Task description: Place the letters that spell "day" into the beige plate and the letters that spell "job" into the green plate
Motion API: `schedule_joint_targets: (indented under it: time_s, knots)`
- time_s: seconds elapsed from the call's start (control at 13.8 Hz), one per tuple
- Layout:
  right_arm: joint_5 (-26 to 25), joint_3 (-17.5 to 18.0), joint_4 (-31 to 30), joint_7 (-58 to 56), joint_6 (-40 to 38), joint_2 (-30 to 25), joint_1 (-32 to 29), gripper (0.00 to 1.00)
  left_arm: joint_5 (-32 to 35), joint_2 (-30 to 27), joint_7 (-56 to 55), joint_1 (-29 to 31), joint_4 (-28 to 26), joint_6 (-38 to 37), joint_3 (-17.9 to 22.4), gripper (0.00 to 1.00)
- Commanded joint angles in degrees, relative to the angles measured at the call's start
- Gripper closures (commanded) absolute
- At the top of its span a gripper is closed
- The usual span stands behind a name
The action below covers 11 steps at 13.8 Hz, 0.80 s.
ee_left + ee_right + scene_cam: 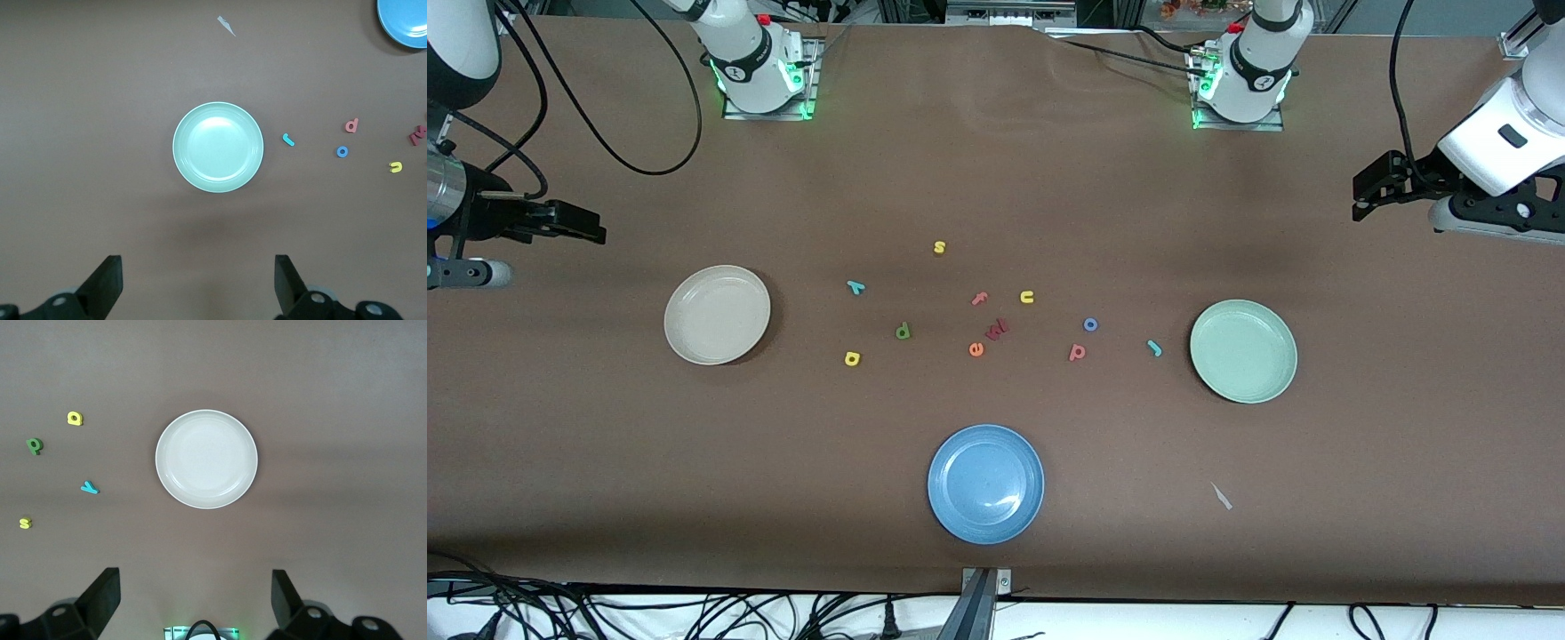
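The beige plate (717, 315) (206, 459) lies empty toward the right arm's end of the table. Beside it, toward the middle, lie the teal y (855, 286) (89, 487), green d (903, 332) (34, 445) and yellow a (852, 358) (75, 419). The green plate (1243, 350) (218, 147) lies empty toward the left arm's end. The teal j (1154, 348) (288, 140), blue o (1090, 324) (342, 152) and salmon p (1077, 353) (351, 125) lie beside it. My left gripper (1362, 194) (198, 280) hangs open and empty over bare table at its end. My right gripper (591, 227) (195, 597) does likewise at its own end.
A blue plate (985, 483) (403, 20) sits empty nearest the front camera. Other letters lie mid-table: yellow s (939, 247) (25, 523), salmon f (979, 299), yellow u (1027, 297) (396, 167), a dark red letter (997, 329), orange e (976, 349). A paper scrap (1221, 496) lies nearer the camera than the green plate.
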Motion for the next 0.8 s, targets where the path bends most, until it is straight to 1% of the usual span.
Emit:
schedule_joint_targets:
  time_s: [0.0, 0.36, 0.73]
  knots:
    - [0.59, 0.07, 1.08, -0.03, -1.28, -0.39, -0.11, 0.00, -0.42, -0.74, -0.31, -0.28, -0.62, 0.41, 0.15, 0.00]
    - [0.58, -0.37, 1.00, 0.14, -1.28, -0.30, -0.99, 0.00, -0.41, -0.74, -0.31, -0.28, -0.62, -0.38, 0.24, 0.00]
    - [0.67, 0.15, 1.00, 0.23, -1.28, -0.39, -0.73, 0.00, -0.50, -0.74, -0.31, -0.28, -0.62, -0.12, 0.15, 0.00]
